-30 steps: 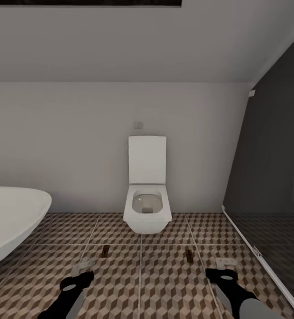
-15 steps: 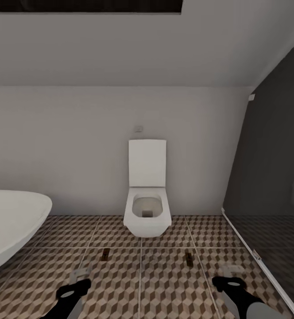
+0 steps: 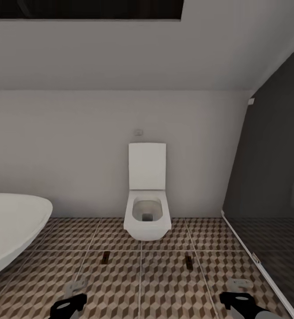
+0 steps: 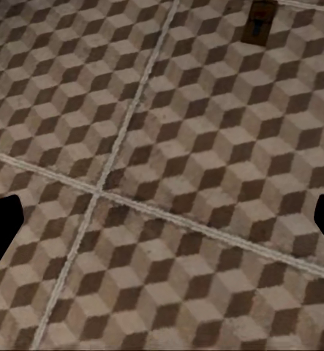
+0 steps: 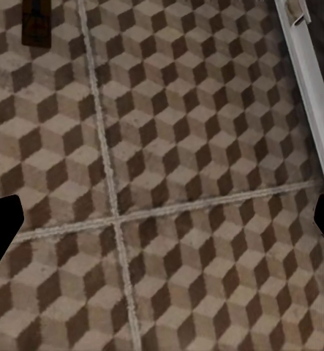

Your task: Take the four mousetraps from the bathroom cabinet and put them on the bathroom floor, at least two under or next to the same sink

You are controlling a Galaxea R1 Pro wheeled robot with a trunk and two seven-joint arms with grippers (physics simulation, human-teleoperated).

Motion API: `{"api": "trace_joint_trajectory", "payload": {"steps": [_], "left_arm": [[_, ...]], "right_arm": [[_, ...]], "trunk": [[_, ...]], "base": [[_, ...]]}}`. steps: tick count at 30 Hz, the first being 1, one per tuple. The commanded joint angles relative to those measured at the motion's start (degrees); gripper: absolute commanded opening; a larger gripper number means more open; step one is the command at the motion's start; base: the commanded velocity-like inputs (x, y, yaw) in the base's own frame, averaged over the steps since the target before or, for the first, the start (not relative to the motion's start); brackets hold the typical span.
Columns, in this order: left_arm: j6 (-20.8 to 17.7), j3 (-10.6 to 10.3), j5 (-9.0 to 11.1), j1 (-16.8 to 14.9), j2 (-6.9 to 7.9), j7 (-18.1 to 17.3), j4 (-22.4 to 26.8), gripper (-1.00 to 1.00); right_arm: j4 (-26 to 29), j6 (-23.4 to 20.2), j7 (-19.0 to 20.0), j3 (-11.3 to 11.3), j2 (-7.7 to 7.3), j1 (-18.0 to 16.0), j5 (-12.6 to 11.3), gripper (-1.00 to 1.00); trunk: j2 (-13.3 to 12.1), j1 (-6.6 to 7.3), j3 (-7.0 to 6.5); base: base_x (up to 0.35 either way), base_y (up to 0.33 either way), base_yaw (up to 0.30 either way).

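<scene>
Left mousetrap (image 3: 105, 257): lying flat on the bathroom floor (image 3: 164, 292), near-left of the toilet (image 3: 147, 212), apart from it; also showing in the left wrist view (image 4: 260, 22) at the frame edge.
Right mousetrap (image 3: 189, 262): lying flat on the same tiled floor, near-right of the toilet; well apart from the left one, a grout line running between them; showing in the right wrist view (image 5: 37, 18) too.
Left gripper (image 3: 76, 285): hovering over bare tile, near side of the left mousetrap; fingers spread wide in the left wrist view, nothing between them.
Right gripper (image 3: 240, 283): hovering over tile, near-right of the right mousetrap; fingers spread wide, holding nothing.
Toilet: white, square, lid standing up, against the far wall.
Bathtub (image 3: 9, 230): white rim showing at the left.
Dark glass panel (image 3: 271, 177): standing at the right, its pale bottom rail (image 5: 304, 95) running along the floor.
</scene>
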State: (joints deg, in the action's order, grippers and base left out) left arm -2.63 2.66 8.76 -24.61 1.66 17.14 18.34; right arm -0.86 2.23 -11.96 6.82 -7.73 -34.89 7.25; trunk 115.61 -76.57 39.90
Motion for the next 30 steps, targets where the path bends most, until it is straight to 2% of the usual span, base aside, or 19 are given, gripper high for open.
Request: {"api": "trace_joint_trajectory", "payload": {"steps": [1, 12, 30], "left_arm": [[-0.2, 0.0, 0.5, 0.0, 0.04, 0.1, -0.4, 1.0], [1.0, 0.0, 0.5, 0.0, 0.44, 0.1, -4.9, 1.0], [1.3, -0.1, 0.8, 0.0, 0.99, 0.1, -5.8, 1.0]], "right_arm": [[-0.3, 0.4, -0.1, 0.5, -0.2, -0.1, 0.6, 1.0], [-0.9, 1.0, 0.8, 0.4, -0.7, -0.1, 0.9, 1.0], [-1.0, 0.8, 2.4, 0.4, -0.79, -0.1, 0.9, 1.0]], "trunk": [[-0.4, 0.24, -0.13], [-4.8, 2.65, -2.1], [-12.0, 6.6, -5.33]], "base": [[0.0, 0.0, 0.0], [0.0, 0.0, 0.0], [0.0, 0.0, 0.0]]}}
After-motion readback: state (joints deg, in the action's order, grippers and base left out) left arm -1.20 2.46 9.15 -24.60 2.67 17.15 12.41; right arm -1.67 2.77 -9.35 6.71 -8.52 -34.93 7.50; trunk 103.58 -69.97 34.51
